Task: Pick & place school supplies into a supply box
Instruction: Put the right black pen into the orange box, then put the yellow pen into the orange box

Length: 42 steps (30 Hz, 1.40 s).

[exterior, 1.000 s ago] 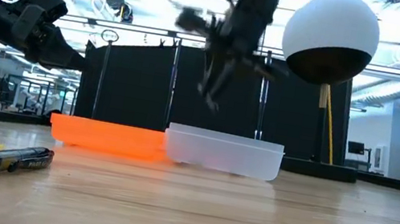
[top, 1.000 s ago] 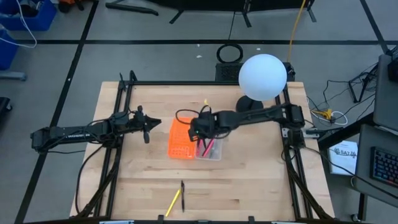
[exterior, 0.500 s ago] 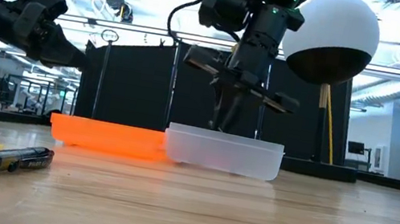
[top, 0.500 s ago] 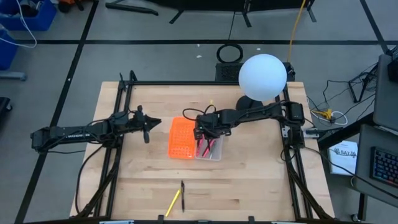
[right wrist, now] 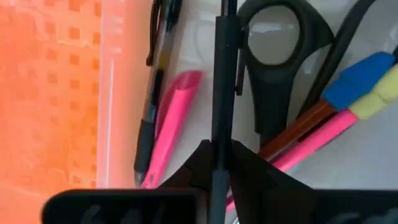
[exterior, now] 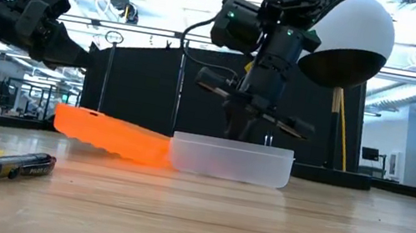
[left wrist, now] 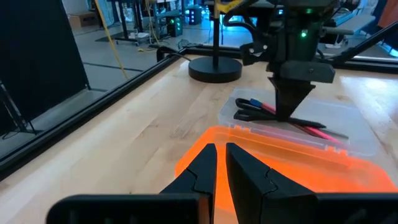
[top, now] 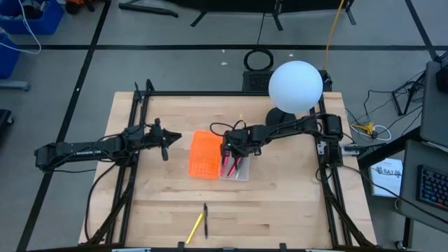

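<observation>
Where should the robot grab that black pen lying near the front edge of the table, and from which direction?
Grip the black pen around mid-barrel, coming straight down from above. It lies flat on the table, so only a top-down pinch across its thin width fits. The yellow pencil lies close beside its upper part, so the lower, freer half looks like the safer spot.

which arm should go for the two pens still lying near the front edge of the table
Left, probably. The left gripper hangs free, while the right gripper is down in the supply box with a black pen. The loose pens lie nearer the left arm's side.
</observation>
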### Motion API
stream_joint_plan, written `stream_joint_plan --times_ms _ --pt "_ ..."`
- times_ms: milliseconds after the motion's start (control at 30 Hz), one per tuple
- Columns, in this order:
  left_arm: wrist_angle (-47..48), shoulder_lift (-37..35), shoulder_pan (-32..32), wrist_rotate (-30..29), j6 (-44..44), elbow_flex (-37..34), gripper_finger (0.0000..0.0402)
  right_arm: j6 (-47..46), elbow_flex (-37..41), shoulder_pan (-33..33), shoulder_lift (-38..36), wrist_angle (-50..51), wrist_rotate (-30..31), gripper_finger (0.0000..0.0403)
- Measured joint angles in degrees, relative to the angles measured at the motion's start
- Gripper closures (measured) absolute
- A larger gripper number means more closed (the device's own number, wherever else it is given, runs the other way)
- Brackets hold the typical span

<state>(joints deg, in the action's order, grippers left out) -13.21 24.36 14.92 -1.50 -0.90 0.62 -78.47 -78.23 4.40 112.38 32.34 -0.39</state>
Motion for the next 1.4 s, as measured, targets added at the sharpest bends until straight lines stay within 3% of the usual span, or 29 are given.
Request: stream_joint_plan --times_ms 267,500,667,833,933,1067,1167,1267,1400 --pt "0.1 0.0 0.0 0.0 0.0 0.0 0.0357 -0.1 0.4 0.0 -0.6 -2.5 0.4 0.0300" --pt "0.1 0.0 0.0 0.5 0.0 0.0 0.0357 4.8 0.4 -0.1 -3.4 -5.2 0.0 0.0287" --pt "2.0 0.0 0.0 2.1 -2.0 0.0 0.0357 17.5 0.3 -2.2 -9.0 -7.2 2.7 0.0286" --pt "5.0 0.0 0.0 5.5 -4.4 0.0 0.0357 35.3 0.3 -7.3 -14.9 -7.8 14.3 0.0293" --pt "5.4 0.0 0.0 8.7 -5.8 0.0 0.0357 46.1 0.3 -11.4 -16.6 -7.6 23.4 0.0301" --pt "3.3 0.0 0.0 10.3 -4.7 0.0 0.0357 58.7 2.1 -16.9 -17.8 -8.6 31.1 0.0322" --pt "2.1 0.0 0.0 12.1 -2.8 0.0 0.0357 64.5 5.9 -19.3 -18.6 -12.7 31.7 0.0350" --pt "0.4 0.0 0.0 15.3 -1.2 0.0 0.0357 67.7 11.3 -20.7 -20.1 -19.8 28.1 0.0388" --pt "0.6 0.0 -0.2 18.4 -2.4 0.0 0.0357 71.4 20.0 -22.2 -23.7 -30.9 22.4 0.0392"
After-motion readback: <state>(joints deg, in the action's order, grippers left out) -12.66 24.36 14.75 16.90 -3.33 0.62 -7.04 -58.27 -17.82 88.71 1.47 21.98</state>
